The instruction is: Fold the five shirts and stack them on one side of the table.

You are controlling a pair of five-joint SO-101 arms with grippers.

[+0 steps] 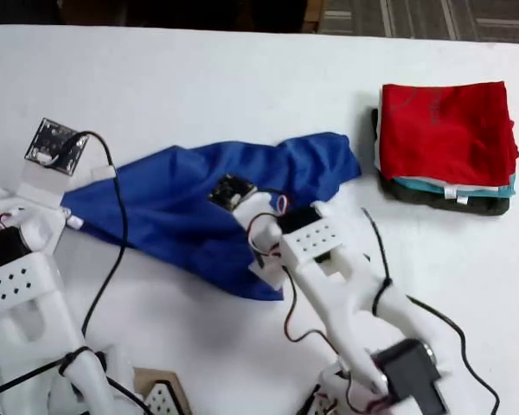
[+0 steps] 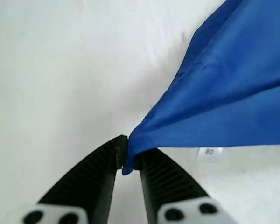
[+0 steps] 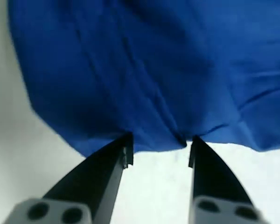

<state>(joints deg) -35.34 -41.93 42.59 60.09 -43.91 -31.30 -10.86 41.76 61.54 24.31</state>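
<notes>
A blue shirt [image 1: 182,207] lies spread and rumpled across the middle of the white table [image 1: 199,78]. Its left corner is pinched in my left gripper [image 2: 129,161], which is shut on the blue shirt [image 2: 224,88] just above the tabletop. My right gripper [image 3: 161,147] is open, its fingertips at the near edge of the blue shirt [image 3: 149,70] and straddling a small fold of cloth. In the high view the right arm [image 1: 316,242] sits over the shirt's near right part. A stack of folded shirts [image 1: 445,138], red on top, rests at the right side.
The left arm's base [image 1: 26,294] and its cables occupy the near left corner. The right arm's base [image 1: 398,372] stands at the near centre-right. Bare table stretches along the far side and between the blue shirt and the stack.
</notes>
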